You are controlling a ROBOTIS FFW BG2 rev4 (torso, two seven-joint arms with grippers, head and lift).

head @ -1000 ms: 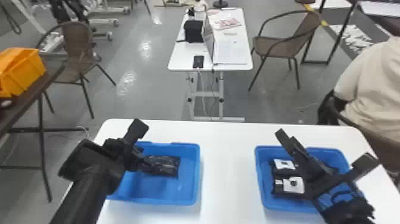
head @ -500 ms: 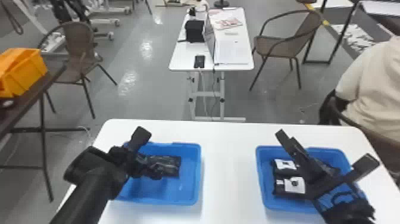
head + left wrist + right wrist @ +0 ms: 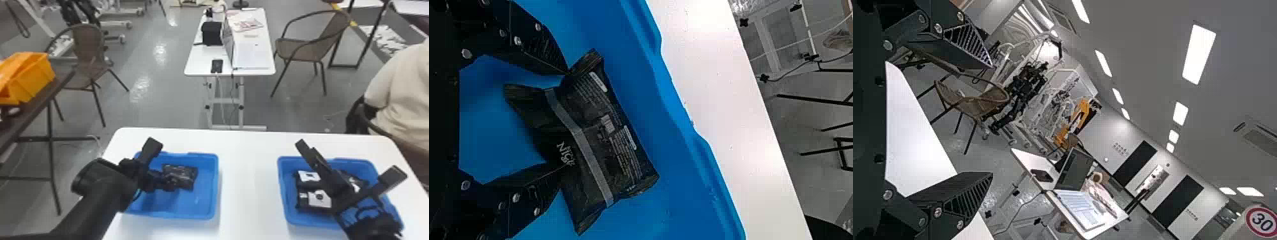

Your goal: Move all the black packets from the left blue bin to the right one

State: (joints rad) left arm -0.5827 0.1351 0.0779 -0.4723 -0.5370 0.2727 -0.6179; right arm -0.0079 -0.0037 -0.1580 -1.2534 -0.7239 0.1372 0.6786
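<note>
In the head view my left gripper [image 3: 164,164] is over the left blue bin [image 3: 207,213], close beside a black packet [image 3: 185,176]. The left wrist view shows that packet [image 3: 601,145] lying on the bin floor, label side up. My left gripper [image 3: 566,120] is open there, one fingertip at the packet's edge and the other overlapping it; contact is unclear. My right gripper [image 3: 350,159] stands open above the right blue bin [image 3: 282,191], partly covering black packets with white labels [image 3: 314,198] inside. In the right wrist view, the right gripper [image 3: 992,120] has nothing between its fingers.
Both bins stand on a white table [image 3: 247,191], with bare tabletop between them. Beyond it are a smaller white table [image 3: 196,60] and chairs. An orange bin [image 3: 35,76] rests on a dark table at the left.
My left gripper has moved down, closer to the black packet in the left bin. The right gripper has stayed almost where it was.
</note>
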